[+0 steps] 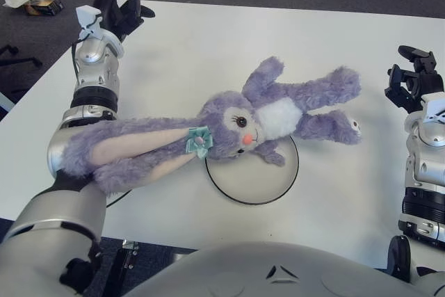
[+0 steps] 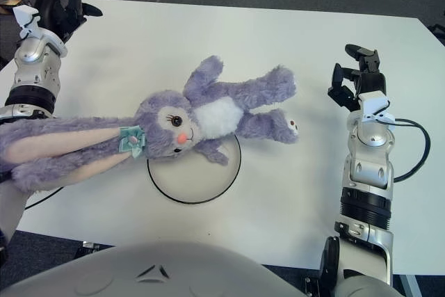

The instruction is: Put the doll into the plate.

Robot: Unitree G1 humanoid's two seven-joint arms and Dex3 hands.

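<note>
Doll [image 1: 264, 119] lying between both robot hands, neither touching.

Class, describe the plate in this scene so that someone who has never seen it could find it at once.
Start at the white table and find the purple plush rabbit doll lying across its middle. The plate lies flat just on the near side of the middle, partly under the doll's head and arm. It is the only round thing: white like the table, marked off by a thin dark rim.
</note>
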